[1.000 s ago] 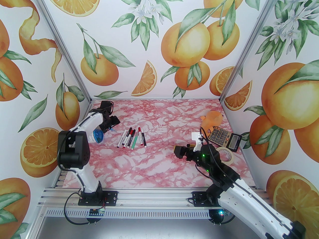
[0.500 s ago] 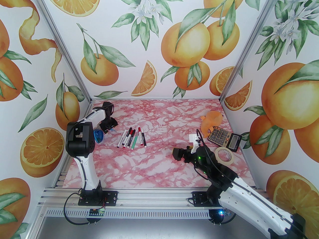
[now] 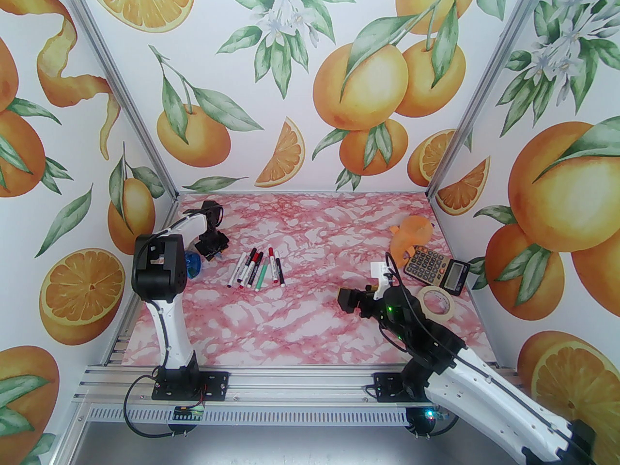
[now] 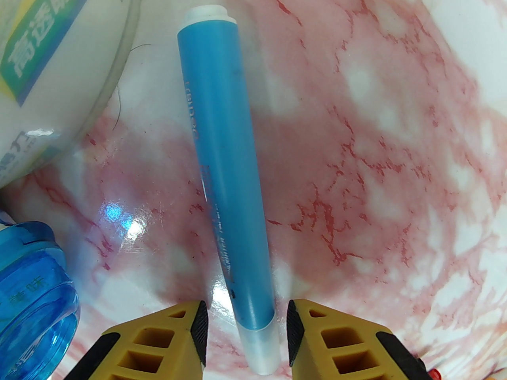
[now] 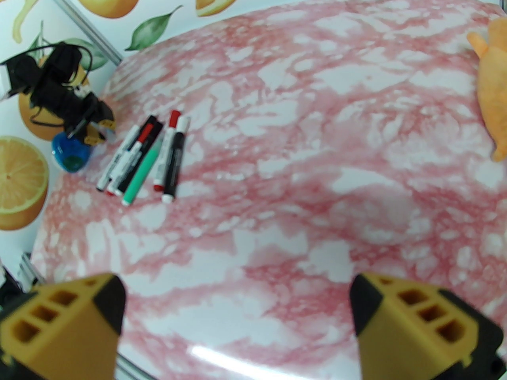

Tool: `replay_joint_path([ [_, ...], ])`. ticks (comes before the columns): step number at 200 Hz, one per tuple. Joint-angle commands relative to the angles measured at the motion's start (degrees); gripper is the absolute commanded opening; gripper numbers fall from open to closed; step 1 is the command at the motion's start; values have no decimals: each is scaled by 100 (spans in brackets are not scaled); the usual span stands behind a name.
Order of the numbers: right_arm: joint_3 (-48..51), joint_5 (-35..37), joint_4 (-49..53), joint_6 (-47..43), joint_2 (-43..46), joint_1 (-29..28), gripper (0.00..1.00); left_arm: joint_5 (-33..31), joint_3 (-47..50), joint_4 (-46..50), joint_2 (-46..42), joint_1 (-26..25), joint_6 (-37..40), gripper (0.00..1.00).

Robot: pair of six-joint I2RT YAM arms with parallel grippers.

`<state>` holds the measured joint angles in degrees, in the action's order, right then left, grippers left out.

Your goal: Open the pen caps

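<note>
Straddling the near end of the blue pen [image 4: 231, 164] with the left jaws, set narrow but not pinching, a sliver of tabletop [image 4: 376, 133] showing on each side of the barrel. Lying flat there, long axis running almost straight away from those jaws, far end leaning a touch left toward the labelled roll [image 4: 51, 61]. Carrying a clear tip [image 4: 259, 346] right between the jaws and a white stub [image 4: 208, 12] at the far end; probably the clear tip as cap, though hard to tell. Crossing the closing line nearly square, so likely to be pinched cleanly across the tip. Leaving the whole blue barrel free for a pull along that same axis.

Holding the right jaws spread wide over bare tabletop, well apart from the blue pen and from the other pens [image 3: 255, 270] lying side by side toward the left of the tabletop. Judging from that: left arm [image 3: 167, 279] already on the pen, right arm [image 3: 436, 351] needing a long reach leftward and away from the bases to take the free barrel.
</note>
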<state>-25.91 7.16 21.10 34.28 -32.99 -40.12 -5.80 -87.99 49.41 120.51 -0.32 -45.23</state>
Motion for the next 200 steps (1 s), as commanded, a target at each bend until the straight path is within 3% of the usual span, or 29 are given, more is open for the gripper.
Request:
replay_joint_path([
  [1, -54, 132, 148, 91, 104, -50, 100, 54, -184, -61, 100, 49, -153, 35],
  [65, -46, 168, 259, 140, 252, -50, 100, 366, -29, -381, 64, 49, -153, 25],
  [120, -36, 78, 223, 246, 233, -49, 100, 484, 104, -455, -579, -151, -23, 19],
  [173, -133, 56, 321, 259, 203, -54, 100, 395, 757, -327, -1807, -986, -173, 20],
  [200, -220, 28, 517, 276, 252, -49, 100, 291, 1309, -344, -2353, -1756, -443, 20],
])
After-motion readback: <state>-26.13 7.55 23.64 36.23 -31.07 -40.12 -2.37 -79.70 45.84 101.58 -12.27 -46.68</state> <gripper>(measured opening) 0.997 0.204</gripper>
